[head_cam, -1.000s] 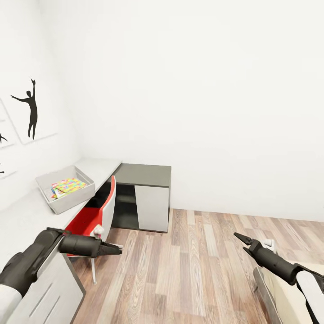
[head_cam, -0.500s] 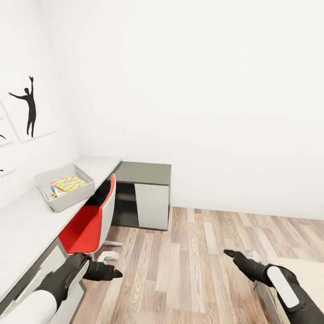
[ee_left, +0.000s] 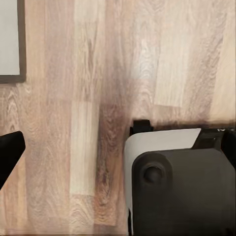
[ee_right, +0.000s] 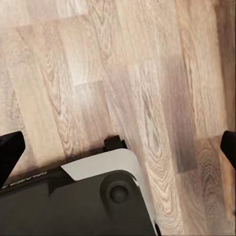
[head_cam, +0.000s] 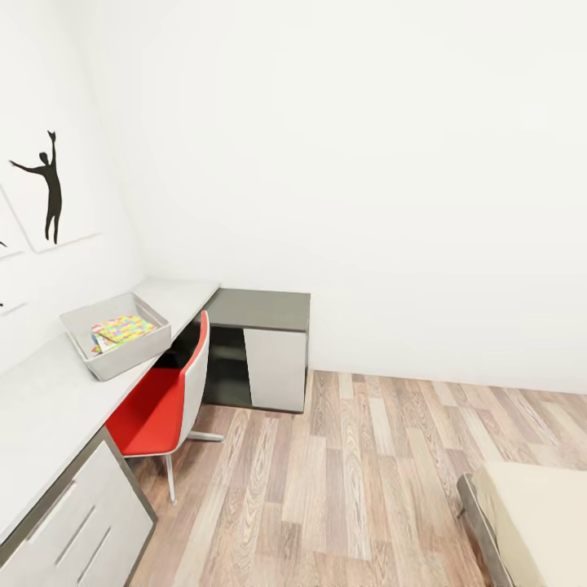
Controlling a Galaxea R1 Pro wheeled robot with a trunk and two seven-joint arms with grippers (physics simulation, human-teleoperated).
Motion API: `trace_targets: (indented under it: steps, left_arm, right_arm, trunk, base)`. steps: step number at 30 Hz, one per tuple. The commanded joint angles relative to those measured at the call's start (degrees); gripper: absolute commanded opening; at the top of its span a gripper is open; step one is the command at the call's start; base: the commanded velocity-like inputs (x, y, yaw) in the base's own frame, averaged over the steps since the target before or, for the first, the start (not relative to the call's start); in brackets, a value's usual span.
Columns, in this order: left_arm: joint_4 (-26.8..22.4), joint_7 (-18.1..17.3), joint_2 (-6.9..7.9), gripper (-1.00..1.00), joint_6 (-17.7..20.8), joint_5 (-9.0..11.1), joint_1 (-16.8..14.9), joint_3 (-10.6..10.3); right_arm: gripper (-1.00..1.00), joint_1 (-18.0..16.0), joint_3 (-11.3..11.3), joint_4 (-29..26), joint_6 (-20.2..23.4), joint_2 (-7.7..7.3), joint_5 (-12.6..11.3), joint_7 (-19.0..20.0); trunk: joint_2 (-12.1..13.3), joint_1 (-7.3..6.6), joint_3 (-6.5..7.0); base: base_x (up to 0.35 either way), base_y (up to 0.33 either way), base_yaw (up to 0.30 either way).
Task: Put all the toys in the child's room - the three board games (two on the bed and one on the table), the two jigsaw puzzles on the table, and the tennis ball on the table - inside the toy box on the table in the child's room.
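The light grey toy box [head_cam: 155, 336] stands on the table [head_cam: 41, 399] by the left wall. A multicoloured jigsaw puzzle [head_cam: 124, 328] lies inside it, over a printed edge that I cannot identify. The board games and the tennis ball are out of view. A bare beige corner of the bed [head_cam: 538, 522] shows at the lower right. In the wrist views both grippers point down at the wood floor. My left gripper [ee_left: 118, 147] shows two black fingertips [ee_left: 10, 152]. My right gripper [ee_right: 121, 146] is open, with its fingertips [ee_right: 10, 150] far apart and nothing between them.
A red and white chair [head_cam: 163, 399] is tucked under the table beside white drawers [head_cam: 73, 530]. The lower dark grey section [head_cam: 261, 310] fills the corner. Wood-plank floor [head_cam: 350, 473] lies between table and bed. A black silhouette print [head_cam: 49, 196] hangs on the left wall. My base [ee_left: 182, 191] sits under both wrists.
Both arms have dropped down and back, out of the head view. The head view has shifted slightly, and the bed corner shows more without my right arm in front of it.
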Motion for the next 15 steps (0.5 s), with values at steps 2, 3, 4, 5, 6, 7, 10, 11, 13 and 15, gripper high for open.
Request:
trace_targets:
  steps: [2, 3, 4, 5, 6, 7, 10, 11, 13, 15]
  left_arm:
    - [0.37, 0.33, 0.23, 1.0, -3.19, 0.63, 4.04, -0.49]
    - [0.41, 0.4, 0.27, 1.0, -3.73, 0.63, 5.01, -0.49]
    - [0.46, 0.48, 0.32, 1.0, -4.59, 0.63, 6.77, -0.49]
    - [0.49, 0.51, 0.32, 1.0, -5.27, 0.63, 8.19, -0.49]
    - [0.51, 0.54, 0.33, 1.0, -5.59, 0.63, 8.77, -0.49]
    - [0.53, 0.56, 0.36, 1.0, -6.24, 0.63, 9.74, -0.49]
    - [0.57, 0.73, 0.15, 1.0, -7.21, 0.69, 11.39, -0.49]
    - [0.59, 0.83, 0.07, 1.0, -7.26, 0.69, 11.56, -0.49]
    - [0.63, 1.99, -0.09, 1.0, -7.53, 0.71, 12.51, -0.49]
    - [0.65, 3.83, -0.19, 1.0, -7.71, 0.71, 13.23, -0.49]
  right_arm:
    - [1.0, 1.65, 0.65, 2.27, -3.87, 0.34, 1.84, -0.31]
    - [1.0, 2.49, 0.66, 2.57, -4.46, 0.35, 2.35, -0.33]
    - [1.0, 4.37, 0.69, 3.03, -5.37, 0.3, 3.12, -0.37]
    - [1.0, 6.19, 0.69, 3.3, -6.01, 0.19, 3.63, -0.37]
    - [1.0, 7.02, 0.7, 3.38, -6.26, 0.12, 3.83, -0.37]
    - [1.0, 8.43, 0.7, 3.46, -6.75, -0.02, 4.13, -0.39]
    - [1.0, 10.53, 0.71, 3.64, -8.95, -0.3, 4.4, -0.38]
    - [1.0, 10.68, 0.73, 3.65, -9.37, -0.34, 4.42, -0.37]
    - [1.0, 11.36, 0.76, 3.73, -10.52, -0.42, 4.46, -0.35]
    - [1.0, 12.19, 0.78, 3.74, -10.95, -0.42, 4.54, -0.35]
  trunk:
    - [-0.12, 0.03, -0.28]
    - [-0.12, 0.03, -0.36]
    - [-0.12, 0.03, -0.45]
    - [-0.12, 0.03, -0.54]
    - [-0.12, 0.03, -0.62]
    - [-0.12, 0.03, -0.71]
    - [-0.12, 0.03, -0.89]
    - [-0.12, 0.03, -0.92]
    - [-0.12, 0.03, -0.95]
    - [-0.12, 0.03, -0.96]
  base:
    - [0.0, 0.0, 0.0]
    - [0.0, 0.0, 0.0]
    - [0.0, 0.0, 0.0]
    - [0.0, 0.0, 0.0]
    - [0.0, 0.0, 0.0]
    - [0.0, 0.0, 0.0]
    - [0.0, 0.0, 0.0]
    - [0.0, 0.0, 0.0]
    - [0.0, 0.0, 0.0]
    - [0.0, 0.0, 0.0]
